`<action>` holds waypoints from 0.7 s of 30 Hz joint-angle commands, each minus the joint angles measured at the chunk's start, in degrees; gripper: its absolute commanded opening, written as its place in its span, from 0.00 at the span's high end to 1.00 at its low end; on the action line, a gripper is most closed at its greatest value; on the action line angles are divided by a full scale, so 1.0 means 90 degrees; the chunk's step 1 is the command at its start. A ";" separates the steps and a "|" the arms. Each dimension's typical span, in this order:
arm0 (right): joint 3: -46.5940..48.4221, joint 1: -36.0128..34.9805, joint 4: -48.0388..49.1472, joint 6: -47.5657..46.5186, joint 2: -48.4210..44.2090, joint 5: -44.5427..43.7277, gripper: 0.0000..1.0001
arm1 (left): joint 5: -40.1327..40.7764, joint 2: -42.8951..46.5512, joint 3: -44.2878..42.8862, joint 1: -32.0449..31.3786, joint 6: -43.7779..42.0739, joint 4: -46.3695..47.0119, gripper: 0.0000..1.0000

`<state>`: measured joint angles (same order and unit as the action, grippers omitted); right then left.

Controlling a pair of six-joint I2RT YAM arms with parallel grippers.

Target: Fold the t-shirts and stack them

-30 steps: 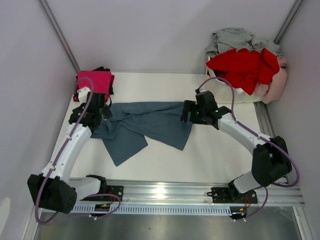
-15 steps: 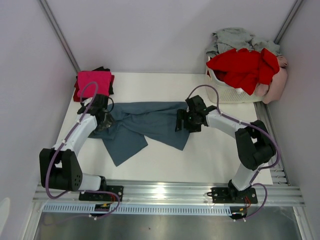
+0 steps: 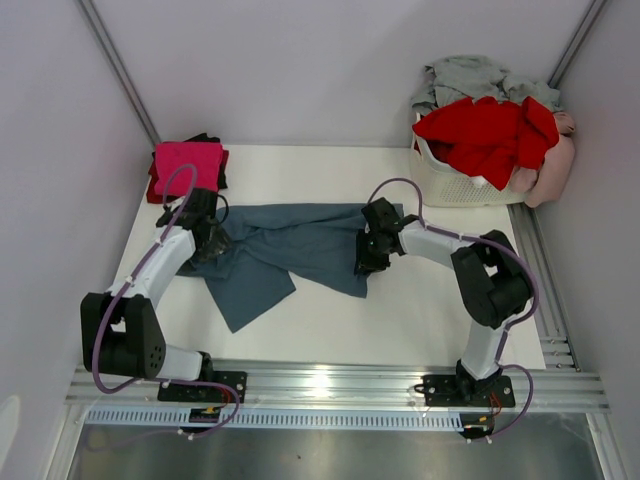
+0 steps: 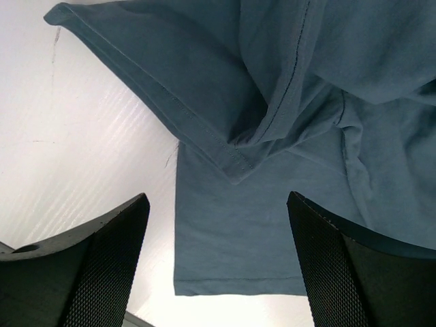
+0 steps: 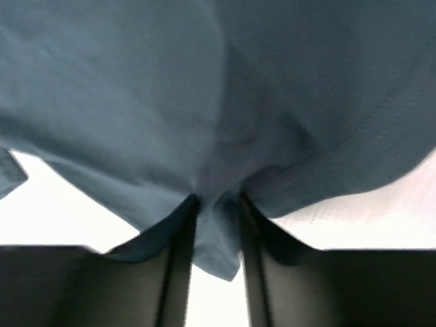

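– Right fingers point(image 5: 150, 286) clenched on a fold at the right edge of the blue-grey tee point(image 3: 290, 245), cloth bunched between them. Left fingers point(image 4: 102, 259) spread wide, gripping nothing, poised over a sleeve hem point(image 4: 235, 160) at the tee's left end.
– Lying where?
– Mid-worktop point(image 3: 430, 300), stretched crosswise between both arms, rumpled, one flap trailing toward the near edge.
– Handling?
– Soft, light and limp, judging by the creases. Nothing stiff to push against; likely to sag and drag from any single pinch. Not fragile, and hardly slippery, going by that bunched fold.
– Best hold, then?
– Probably hems and seams: doubled cloth, a firmer bite. On the left, the stitched sleeve corner right below the gap. Worth catching that corner alone, not the loose layer beside it, or else risk lifting a twist.
– Both ends together afterwards?
– Seems wise. Even tension, kept low over the worktop, to flatten before folding.
– Round about?
– Magenta tee point(image 3: 188, 160), folded, at the far left corner, on top of a black tee point(image 3: 223, 168), just beyond the left arm. Basket point(image 3: 450, 190) at the far right, well apart, heaped with a red tee point(image 3: 490, 135), a grey tee point(image 3: 470, 75) and a pale pink tee point(image 3: 555, 170).
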<state>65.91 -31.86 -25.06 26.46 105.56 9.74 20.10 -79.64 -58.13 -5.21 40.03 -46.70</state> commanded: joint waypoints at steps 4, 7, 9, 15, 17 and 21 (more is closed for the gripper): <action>0.0147 -0.0025 -0.0505 0.0253 0.0331 -0.0904 0.93 | -0.0231 0.0128 -0.0094 0.0071 0.0015 0.0198 0.14; 0.0167 0.0150 -0.0818 0.0526 0.0342 -0.1715 1.00 | -0.0270 0.0176 -0.0016 0.0071 0.0025 0.0237 0.14; 0.0051 0.0316 -0.0878 0.0760 0.0244 -0.2077 1.00 | -0.0270 0.0196 0.0004 0.0071 0.0025 0.0247 0.14; -0.0243 0.1213 -0.0947 0.1220 -0.0408 -0.3004 1.00 | -0.0309 0.0196 0.0062 0.0071 0.0025 0.0267 0.14; -0.0360 0.1381 -0.0849 0.1298 -0.0576 -0.3084 1.00 | -0.0348 0.0167 0.0082 0.0071 0.0015 0.0296 0.14; -0.0341 0.1431 -0.0731 0.1337 -0.0713 -0.3103 0.89 | -0.0494 0.0011 0.0111 0.0052 0.0035 0.0325 0.14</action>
<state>62.94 -18.09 -30.57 36.97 101.49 -13.39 17.17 -79.42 -57.76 -5.21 40.03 -45.10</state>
